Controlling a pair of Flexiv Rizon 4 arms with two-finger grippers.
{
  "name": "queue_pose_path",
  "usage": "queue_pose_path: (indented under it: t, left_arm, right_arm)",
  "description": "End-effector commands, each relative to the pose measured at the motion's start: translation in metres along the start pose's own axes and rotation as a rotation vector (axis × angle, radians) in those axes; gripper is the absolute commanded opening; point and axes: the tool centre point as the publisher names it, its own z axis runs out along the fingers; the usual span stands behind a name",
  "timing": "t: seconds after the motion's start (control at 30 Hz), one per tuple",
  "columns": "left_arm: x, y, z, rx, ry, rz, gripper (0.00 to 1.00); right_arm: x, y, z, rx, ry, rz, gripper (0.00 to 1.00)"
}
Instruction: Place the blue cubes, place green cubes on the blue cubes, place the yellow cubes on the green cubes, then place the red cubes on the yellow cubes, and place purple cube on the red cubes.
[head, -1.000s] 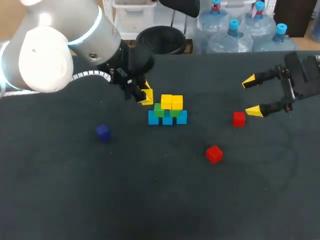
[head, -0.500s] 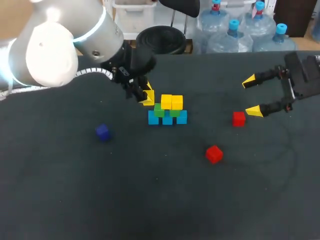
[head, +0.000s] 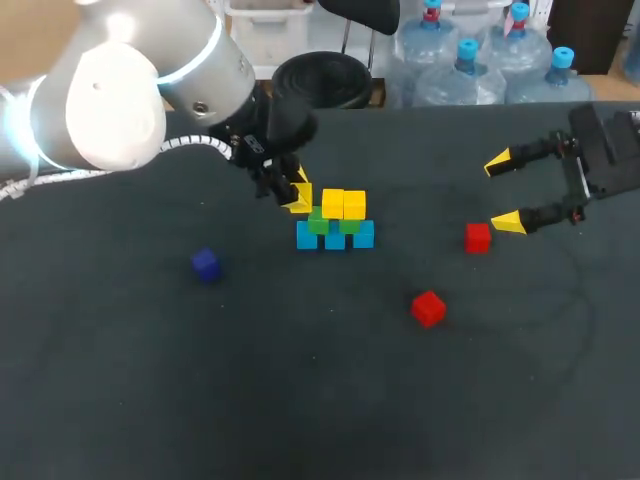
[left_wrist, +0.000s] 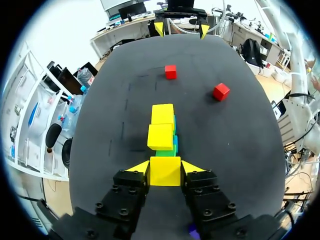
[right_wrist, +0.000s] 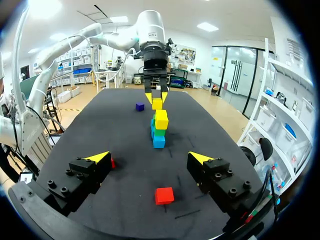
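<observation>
Matte dark tabletop (head: 300, 400), left pincer (left_wrist: 165, 167) clamping smooth yellow cube (left_wrist: 165, 173), right pincer (right_wrist: 148, 157) spread wide, cube stack (left_wrist: 162, 136) ahead

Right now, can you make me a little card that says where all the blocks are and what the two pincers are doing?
Stack: three blue cubes at the bottom, two green cubes on them, two yellow cubes on top
Left pincer: shut on a third yellow cube, beside the stack
Right pincer: open, holding nothing
Red cubes: two loose on the table, one by the right pincer, the other farther from it
Purple cube: alone on the table, away from the stack
</observation>
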Motion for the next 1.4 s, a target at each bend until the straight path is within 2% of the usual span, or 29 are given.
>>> queue_pose_path:
  t: [0.03,1.4]
  left_arm:
    - [-0.001,0.006,0.003,0.011,0.002,0.003,0.00]
    - [-0.006,0.006,0.013,0.025,0.005,0.011,0.00]
  right_arm:
    - [0.000,0.000,0.000,0.001,-0.001,-0.001,1.00]
    - [0.000,0.000,0.000,0.001,-0.001,-0.001,1.00]
